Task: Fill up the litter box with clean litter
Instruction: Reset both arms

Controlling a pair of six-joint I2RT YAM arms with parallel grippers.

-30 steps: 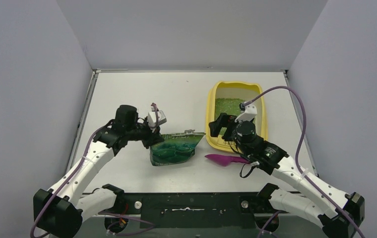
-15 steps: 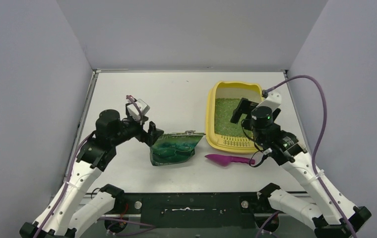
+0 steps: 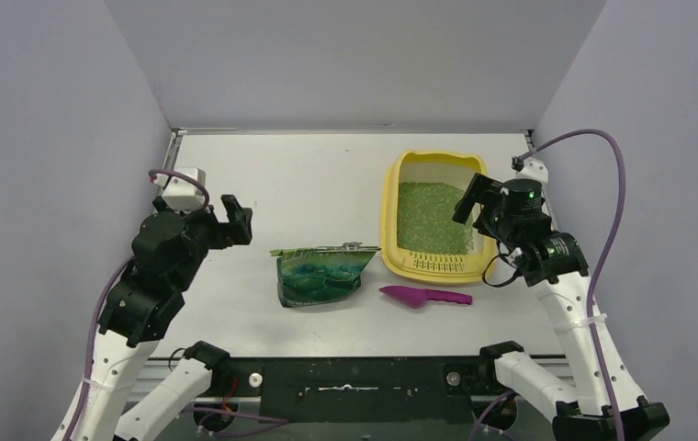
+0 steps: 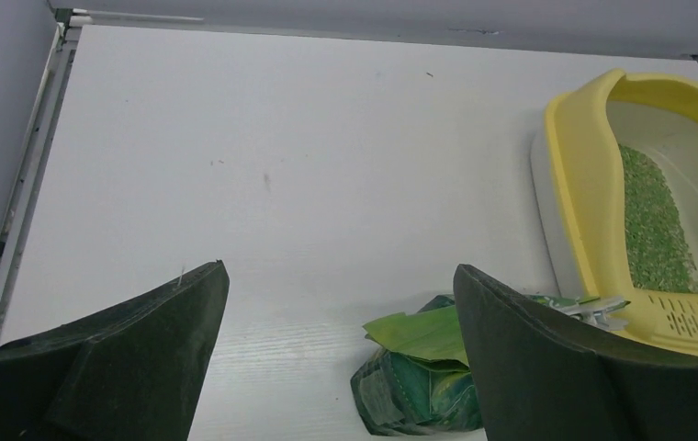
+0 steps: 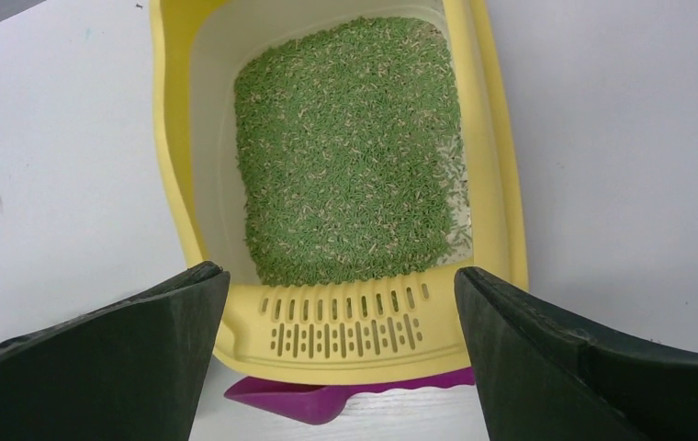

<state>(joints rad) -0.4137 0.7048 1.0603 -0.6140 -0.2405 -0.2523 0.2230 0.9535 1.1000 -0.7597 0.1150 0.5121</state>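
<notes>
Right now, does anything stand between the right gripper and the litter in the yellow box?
Nothing visible does. The open right gripper hangs over the litter box, and the litter lies uncovered. The magenta scoop and the green bag lie on the table, outside the box.

The top view looks down from behind the arms over the whole surface (image 3: 309, 184). The left wrist view slants forward across it from further off. The right wrist view looks steeply down, close. All three share the litter box (image 4: 579, 202).
</notes>
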